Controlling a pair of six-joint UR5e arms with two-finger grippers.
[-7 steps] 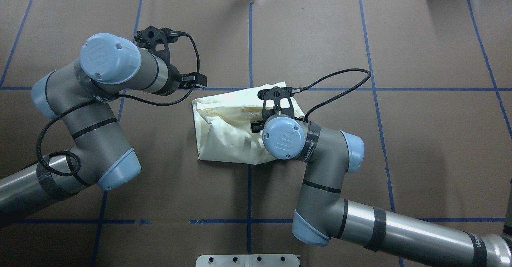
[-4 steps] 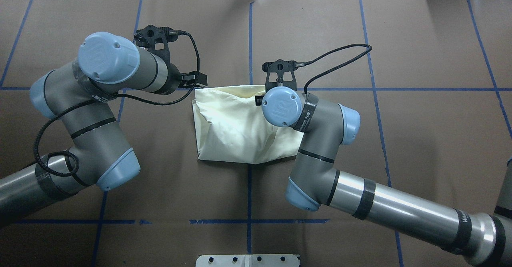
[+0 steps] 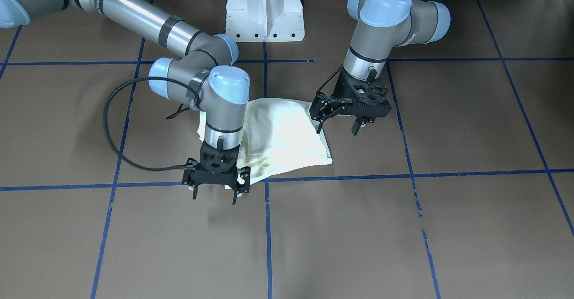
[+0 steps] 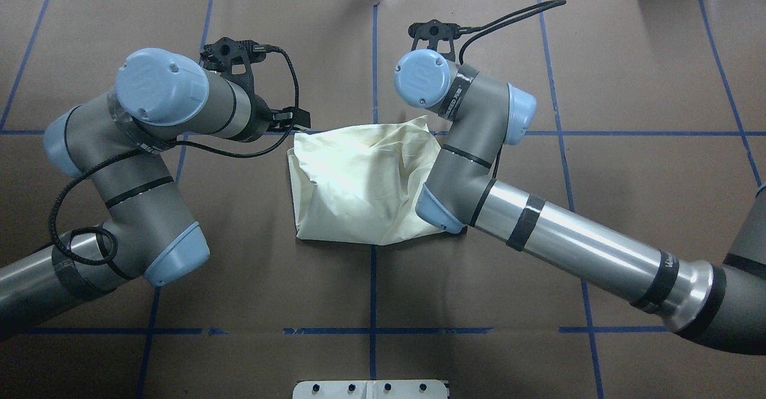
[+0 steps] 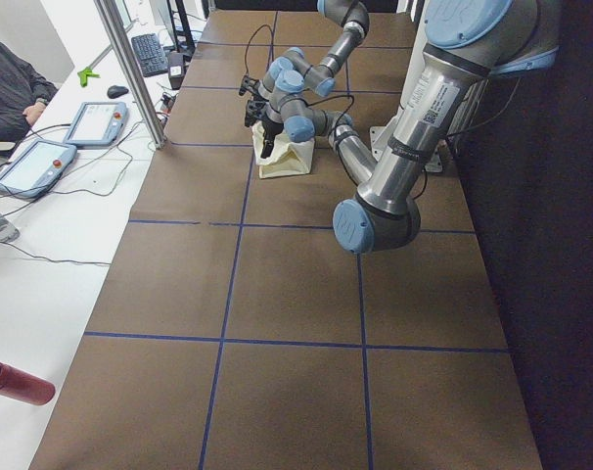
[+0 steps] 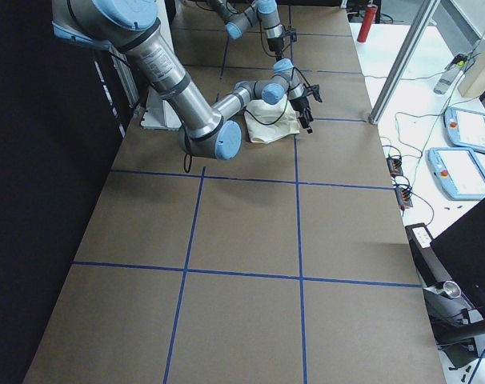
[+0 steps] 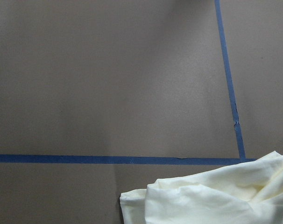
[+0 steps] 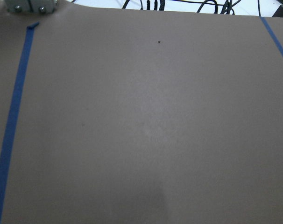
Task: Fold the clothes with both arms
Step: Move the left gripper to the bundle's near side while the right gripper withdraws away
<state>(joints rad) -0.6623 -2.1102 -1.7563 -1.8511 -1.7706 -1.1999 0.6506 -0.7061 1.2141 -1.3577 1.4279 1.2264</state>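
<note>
The clothes are one cream shirt (image 4: 359,183), folded into a rumpled packet with its plain side up near the table's middle (image 3: 287,142). No print shows. My left gripper (image 3: 336,129) hangs open and empty just above the packet's edge on my left side; a corner of the cloth (image 7: 216,200) fills the bottom of the left wrist view. My right gripper (image 3: 215,195) is open and empty too, hovering just past the packet's far edge, its wrist over the cloth's far right corner. The right wrist view holds mostly bare brown table.
Blue tape lines (image 4: 373,58) divide the brown table cover into squares. The white pedestal base (image 3: 264,7) stands at my edge of the table. Beyond the far edge are a metal post (image 5: 130,69), two tablets (image 5: 96,122) and a seated person (image 5: 13,88).
The right arm has swung away from me, from over the shirt's middle to past its far edge, leaving the far right corner rumpled. The left arm has barely moved.
</note>
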